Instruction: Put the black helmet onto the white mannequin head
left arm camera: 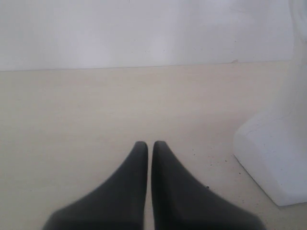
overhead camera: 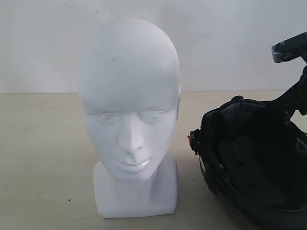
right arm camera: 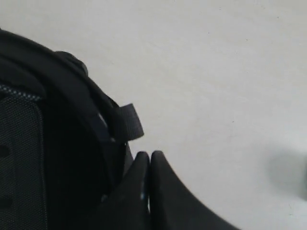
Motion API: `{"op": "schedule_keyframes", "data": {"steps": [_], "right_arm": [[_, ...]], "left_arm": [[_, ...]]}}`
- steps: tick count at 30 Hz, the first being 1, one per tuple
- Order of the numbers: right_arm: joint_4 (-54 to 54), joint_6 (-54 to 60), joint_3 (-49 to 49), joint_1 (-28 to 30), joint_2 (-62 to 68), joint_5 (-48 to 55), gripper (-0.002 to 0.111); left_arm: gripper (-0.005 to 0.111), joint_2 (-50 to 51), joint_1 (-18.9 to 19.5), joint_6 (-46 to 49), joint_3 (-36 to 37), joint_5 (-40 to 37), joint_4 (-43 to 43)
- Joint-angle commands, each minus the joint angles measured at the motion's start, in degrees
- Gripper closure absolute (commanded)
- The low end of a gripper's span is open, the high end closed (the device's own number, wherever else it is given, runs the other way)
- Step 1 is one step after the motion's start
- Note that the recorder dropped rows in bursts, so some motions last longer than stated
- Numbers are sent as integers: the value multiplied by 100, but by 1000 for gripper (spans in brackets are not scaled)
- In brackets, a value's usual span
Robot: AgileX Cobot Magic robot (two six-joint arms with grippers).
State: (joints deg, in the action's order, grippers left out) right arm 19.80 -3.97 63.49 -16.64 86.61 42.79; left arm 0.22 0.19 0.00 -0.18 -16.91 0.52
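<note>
**Exterior view:** the mannequin head (overhead camera: 129,110) stands upright on its block base in the middle of the pale table (overhead camera: 43,167), facing the camera, its crown bare. The helmet (overhead camera: 252,163) lies on the table just right of it, not touching. It is tipped so that its padded inside faces forward, and the frame edge cuts off its right side. The right arm (overhead camera: 289,50) comes down from the upper right behind the helmet, which hides its claw. The table left of the head is open, and a plain wall (overhead camera: 48,43) closes the back.

**Left wrist view:** the left claw (left arm camera: 149,143) is well above bare table with its two fingers drawn together, only a thin slit between them and nothing held. A corner of the head's base (left arm camera: 271,158) is off to one side, well apart from the fingertips. This is the only view that shows the arm.

**Right wrist view:** the right claw (right arm camera: 150,154) is closed, finger against finger. It is right beside the helmet's rim (right arm camera: 72,96), close to a short strap tab (right arm camera: 130,122). One finger may rest against the rim, but black on black makes contact hard to judge. The table on the far side of the claw is bare.
</note>
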Motion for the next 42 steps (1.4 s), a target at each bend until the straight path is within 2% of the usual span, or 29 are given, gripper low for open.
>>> {"op": "schedule_keyframes", "data": {"steps": [1,6,9,16,18,19,21,28,31,34,35,38,42], "right_arm": [[-725,721,156,2,-224,559,108],[-2116,1973,156,2,-1006,930,108],[-2578,2284,43,2,-1671,1015,108],[-3675,3197,-106,2,-2870,2297,108],[-3967,3176,-106,2,-3032,2717,95],[-4162,3072,-137,2,-3034,2717,77],[-4348,3179,-448,2,-3034,2717,53],[-4391,3330,-1593,-53,-2857,2056,52],[-4146,2985,-1593,-746,-2629,1792,52],[-3002,1950,-1593,-1828,-2248,1510,52],[-2589,1555,-1593,-2030,-2148,1472,52],[-1702,808,-1593,-2448,-1869,1357,51],[-1586,694,-1593,-2714,-1567,953,51]], "left_arm": [[102,-22,-10,49,18,-12,52],[102,-22,-10,49,18,-12,52],[102,-22,-10,49,18,-12,52],[102,-22,-10,49,18,-12,52],[102,-22,-10,49,18,-12,52],[102,-22,-10,49,18,-12,52],[102,-22,-10,49,18,-12,52],[102,-22,-10,49,18,-12,52],[102,-22,-10,49,18,-12,52],[102,-22,-10,49,18,-12,52],[102,-22,-10,49,18,-12,52],[102,-22,-10,49,18,-12,52],[102,-22,-10,49,18,-12,52]]}}
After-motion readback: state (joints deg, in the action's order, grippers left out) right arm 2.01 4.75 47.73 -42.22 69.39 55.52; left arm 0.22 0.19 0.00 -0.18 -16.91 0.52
